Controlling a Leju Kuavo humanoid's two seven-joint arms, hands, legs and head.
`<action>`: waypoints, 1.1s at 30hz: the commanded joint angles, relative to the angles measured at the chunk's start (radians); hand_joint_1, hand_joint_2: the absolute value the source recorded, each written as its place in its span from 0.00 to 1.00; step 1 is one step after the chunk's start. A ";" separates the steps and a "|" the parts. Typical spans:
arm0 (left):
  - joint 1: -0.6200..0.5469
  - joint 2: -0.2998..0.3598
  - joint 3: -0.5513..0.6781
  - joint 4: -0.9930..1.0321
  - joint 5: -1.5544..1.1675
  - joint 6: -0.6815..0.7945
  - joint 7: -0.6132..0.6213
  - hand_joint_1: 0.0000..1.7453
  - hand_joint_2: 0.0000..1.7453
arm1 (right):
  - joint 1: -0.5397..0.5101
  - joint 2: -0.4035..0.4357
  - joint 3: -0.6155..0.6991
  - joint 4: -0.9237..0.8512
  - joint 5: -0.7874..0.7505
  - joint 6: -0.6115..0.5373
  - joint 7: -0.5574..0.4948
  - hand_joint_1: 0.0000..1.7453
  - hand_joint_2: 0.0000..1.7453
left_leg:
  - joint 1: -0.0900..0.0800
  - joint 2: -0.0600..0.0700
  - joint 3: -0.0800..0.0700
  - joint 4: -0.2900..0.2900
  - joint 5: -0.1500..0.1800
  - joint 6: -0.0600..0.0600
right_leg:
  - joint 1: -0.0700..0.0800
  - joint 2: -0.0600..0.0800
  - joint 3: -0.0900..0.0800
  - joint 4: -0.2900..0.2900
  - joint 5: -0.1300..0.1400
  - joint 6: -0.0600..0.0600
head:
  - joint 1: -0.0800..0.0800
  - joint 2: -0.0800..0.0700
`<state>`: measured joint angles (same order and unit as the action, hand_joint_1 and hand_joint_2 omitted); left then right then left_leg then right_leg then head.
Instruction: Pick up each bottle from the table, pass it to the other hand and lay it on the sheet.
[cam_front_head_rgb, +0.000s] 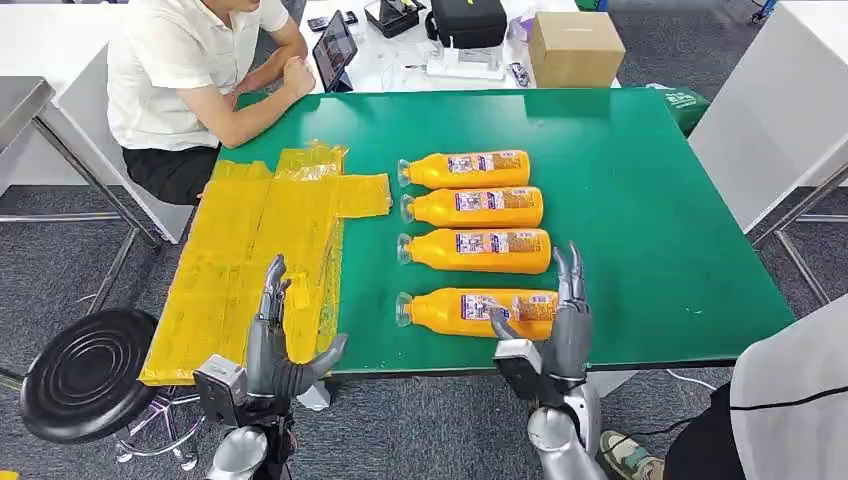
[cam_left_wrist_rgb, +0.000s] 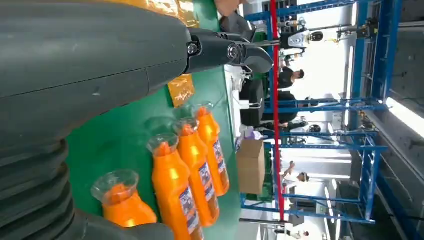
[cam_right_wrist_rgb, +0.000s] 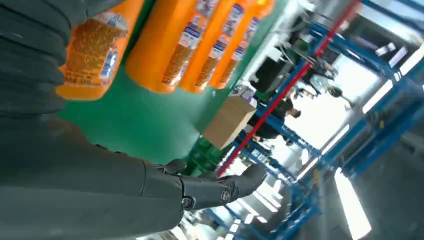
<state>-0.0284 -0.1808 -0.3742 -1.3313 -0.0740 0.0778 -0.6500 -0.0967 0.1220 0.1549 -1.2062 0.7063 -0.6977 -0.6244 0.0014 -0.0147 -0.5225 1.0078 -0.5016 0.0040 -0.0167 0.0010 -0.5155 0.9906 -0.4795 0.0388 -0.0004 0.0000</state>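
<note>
Both hands — left hand (cam_front_head_rgb: 280, 335), right hand (cam_front_head_rgb: 562, 325) — spread, holding nothing; I count four bottles (cam_front_head_rgb: 478, 311) beside the sheet (cam_front_head_rgb: 250, 255) on the counter (cam_front_head_rgb: 650, 200).

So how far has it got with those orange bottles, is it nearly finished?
It looks barely started. All four orange bottles lie in a row on the green table, and none is on the yellow sheet. The right hand hangs open at the nearest bottle, holding nothing. The left hand waits open above the sheet. Every pick, pass and placement remains.
</note>
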 joint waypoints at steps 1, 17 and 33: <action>-0.076 -0.004 -0.040 0.128 0.007 -0.004 -0.002 0.00 1.00 | -0.104 -0.079 -0.004 0.196 0.060 0.000 0.053 0.00 1.00 | 0.000 0.000 -0.001 0.000 0.002 0.000 | 0.000 -0.001 0.000 -0.001 0.002 -0.001 | 0.000 0.000; -0.100 -0.023 -0.046 0.176 0.041 0.023 -0.005 0.00 1.00 | -0.120 -0.128 0.118 0.267 0.140 0.044 0.088 0.00 1.00 | 0.001 0.002 -0.003 0.001 0.002 0.000 | 0.001 0.001 -0.002 -0.001 0.003 -0.002 | 0.000 0.000; -0.135 -0.028 -0.048 0.192 0.083 0.008 -0.037 0.00 1.00 | -0.136 -0.177 0.211 0.329 0.098 0.127 0.049 0.00 1.00 | 0.001 0.001 -0.003 0.001 0.001 0.000 | 0.001 0.000 -0.002 0.000 0.002 -0.001 | 0.000 0.000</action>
<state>-0.1087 -0.2201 -0.4086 -1.2055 0.0038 0.0870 -0.6706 -0.1757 -0.0046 0.3018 -0.9697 0.7717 -0.5707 -0.6149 0.0013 -0.0148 -0.5237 1.0080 -0.5016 0.0040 -0.0169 0.0010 -0.5164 0.9906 -0.4795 0.0389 -0.0004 0.0000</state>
